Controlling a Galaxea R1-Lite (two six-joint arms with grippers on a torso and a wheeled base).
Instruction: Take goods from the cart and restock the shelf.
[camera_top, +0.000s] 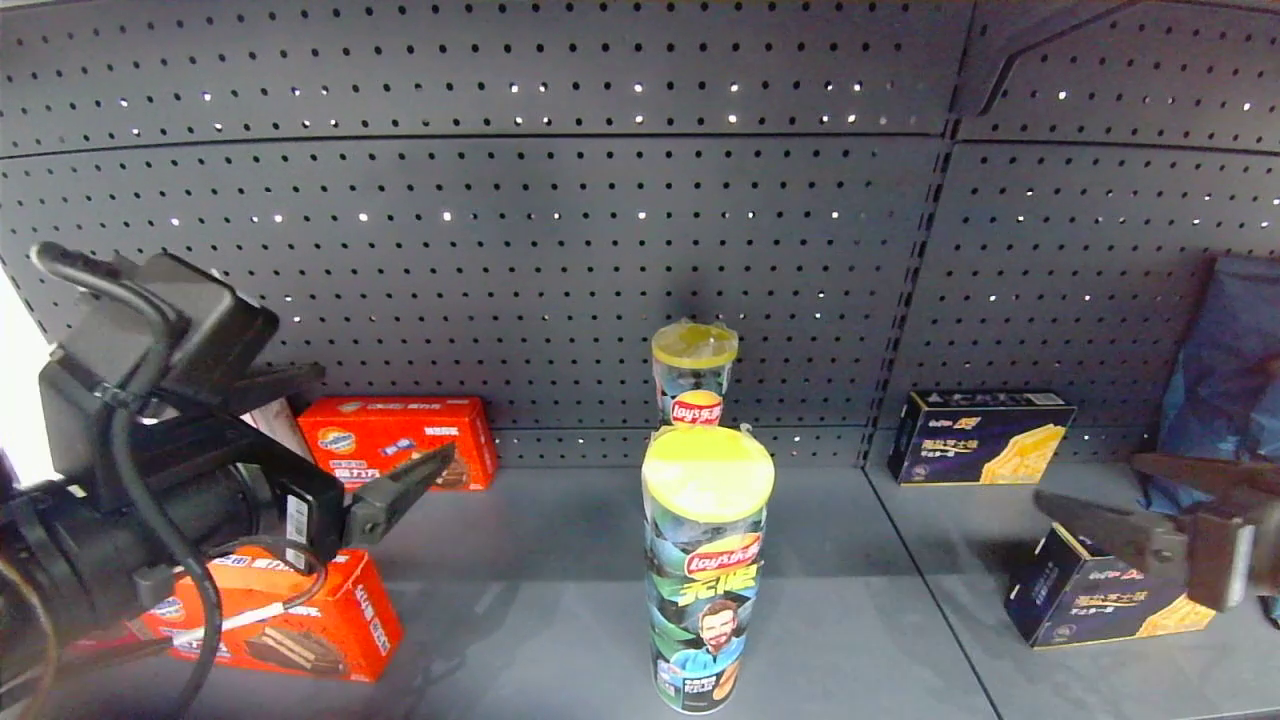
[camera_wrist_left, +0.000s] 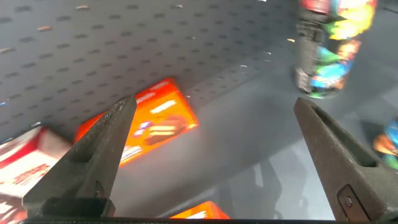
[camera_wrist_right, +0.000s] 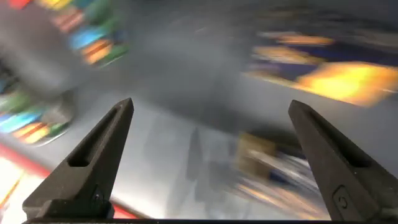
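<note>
Fingers on both arms are spread wide and hold nothing. The left fingers (camera_top: 395, 492) hang over the left end of the shelf (camera_top: 540, 580), above the near orange box (camera_top: 300, 625). The right fingers (camera_top: 1110, 530) hang at the right end, just over the near dark box (camera_top: 1100, 605). Between the two pairs, and by my reading a little closer to the left one, the front can (camera_top: 706, 570) of crisps stands upright near the shelf's front edge, its long axis vertical and its yellow lid on top. Each pair is angled in toward the middle and back of the shelf, yet the can lies off the line of both and well apart from them. Straight behind it, close to the pegboard wall (camera_top: 500, 250), the rear can (camera_top: 692, 375) stands upright too, so the two make a row from front to back. Farther back on the left, the far orange box (camera_top: 400, 440) lies flat by the wall. On the right, the far dark box (camera_top: 980, 437) does likewise, and a blue bag (camera_top: 1235, 380) stands at the far right. With both arms empty over a shelf that already carries goods, I judge the coming move to be a fetch from the cart. That means drawing the arms back from the shelf, and the upright cans are what a careless inward sweep could topple.
</note>
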